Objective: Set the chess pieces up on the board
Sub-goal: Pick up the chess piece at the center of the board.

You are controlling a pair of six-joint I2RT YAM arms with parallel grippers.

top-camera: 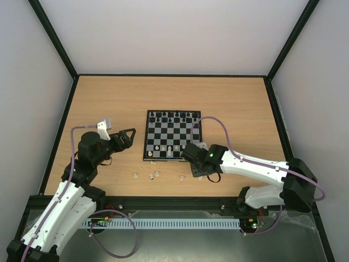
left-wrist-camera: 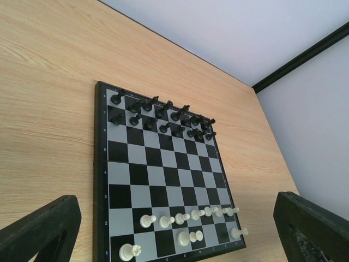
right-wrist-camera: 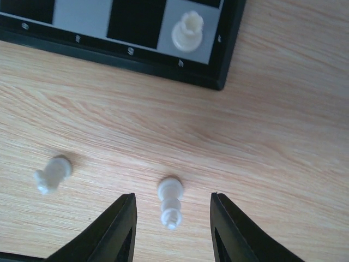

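The board (top-camera: 172, 135) lies mid-table, with black pieces along its far rows and white chess pieces (left-wrist-camera: 188, 215) along its near rows. A white rook (right-wrist-camera: 188, 31) stands on the board's near right corner square. In the right wrist view, a loose white piece (right-wrist-camera: 170, 204) stands on the table just off that corner. My right gripper (right-wrist-camera: 173, 199) is open around this piece, with a gap on both sides. My left gripper (left-wrist-camera: 175, 199) is wide open and empty, left of the board and facing it.
Another white piece (right-wrist-camera: 52, 174) lies on the wood to the left of the right gripper. Three more loose white pieces (top-camera: 150, 176) sit near the table's front edge, below the board's left half. A black frame rail (top-camera: 163, 197) runs along the near edge.
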